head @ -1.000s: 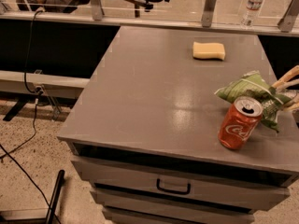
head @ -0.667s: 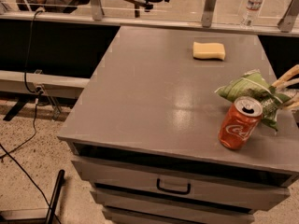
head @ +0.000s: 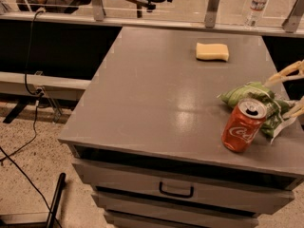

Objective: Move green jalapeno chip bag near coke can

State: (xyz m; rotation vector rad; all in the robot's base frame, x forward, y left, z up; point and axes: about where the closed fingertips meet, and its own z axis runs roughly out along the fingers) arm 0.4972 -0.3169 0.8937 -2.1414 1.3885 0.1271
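The green jalapeno chip bag [head: 247, 98] lay just behind the coke can [head: 242, 125], touching it, so the move looked all but done. The end effector [head: 278, 100], right of the can, was spread wide astride the bag's end, clamping nothing. It should back out straight without snagging foil or tipping the can. The can showed white Coca-Cola script; the bag's print was unreadable.

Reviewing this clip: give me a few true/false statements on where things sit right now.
1. The coke can stands directly in front of the green jalapeno chip bag. True.
2. The yellow sponge touches the can. False: it lies apart, near the far edge of the table.
3. The end effector is at the table's right edge, fingers open around the bag's end. True.
4. The water bottle stands beside the sponge. False: it is beyond the table.
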